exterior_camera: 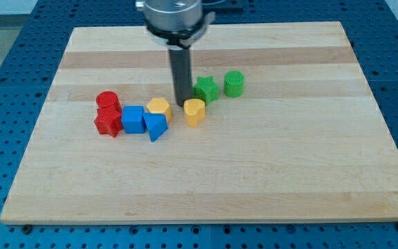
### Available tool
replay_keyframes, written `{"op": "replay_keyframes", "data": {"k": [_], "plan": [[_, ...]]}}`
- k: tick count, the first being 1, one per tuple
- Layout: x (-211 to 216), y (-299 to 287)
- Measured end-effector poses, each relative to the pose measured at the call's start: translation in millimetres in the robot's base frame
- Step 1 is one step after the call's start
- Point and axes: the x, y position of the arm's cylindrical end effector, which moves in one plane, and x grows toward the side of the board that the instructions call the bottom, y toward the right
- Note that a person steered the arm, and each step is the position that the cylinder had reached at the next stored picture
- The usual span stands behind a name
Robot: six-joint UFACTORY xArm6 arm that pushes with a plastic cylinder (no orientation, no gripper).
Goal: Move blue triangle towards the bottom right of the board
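The blue triangle lies left of the board's middle, touching a blue cube on its left and a yellow block just above it. My tip stands above and to the right of the blue triangle, close to the upper left of a yellow heart-shaped block and just left of a green star-shaped block. The tip is apart from the blue triangle.
A red cylinder and a red star-shaped block sit at the left end of the row. A green cylinder stands right of the green star. The wooden board lies on a blue perforated table.
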Motion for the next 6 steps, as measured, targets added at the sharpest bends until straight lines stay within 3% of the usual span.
{"op": "replay_keyframes", "data": {"k": [2,3,4,6], "plan": [[81,72],[101,108],[145,96],[103,-101]]}}
